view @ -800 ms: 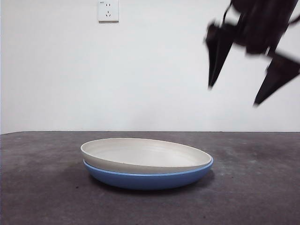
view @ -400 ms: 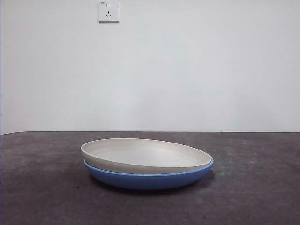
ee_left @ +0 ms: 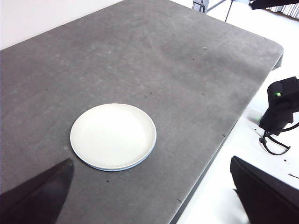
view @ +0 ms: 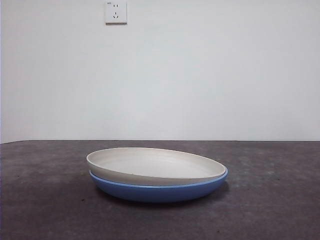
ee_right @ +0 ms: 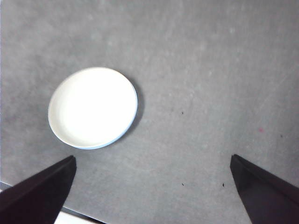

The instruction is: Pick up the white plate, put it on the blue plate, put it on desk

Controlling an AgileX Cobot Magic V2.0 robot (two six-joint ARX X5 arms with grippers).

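White plate (view: pixel 155 166) sits nested on the blue plate (view: pixel 157 190) near the middle of the bench (view: pixel 40 210), and in the front view we see its cream rim tipped slightly, higher on one side, with the blue rim showing as a thin band beneath it. We see no arm in that front view, only the pale wall behind with a socket (view: pixel 115 11) high up. From the left wrist view we look down from well above: the left end effector (ee_left: pixel 154 196) hangs high over the bench with its two dark jaws spread wide and nothing between them, the stacked plates (ee_left: pixel 113 136) lying well apart from it. The right wrist view gives us much the same: the right end effector (ee_right: pixel 154 193) is likewise wide and empty, raised well above the bench, with the white plate (ee_right: pixel 92 107) below it and only a sliver of blue at its edge.
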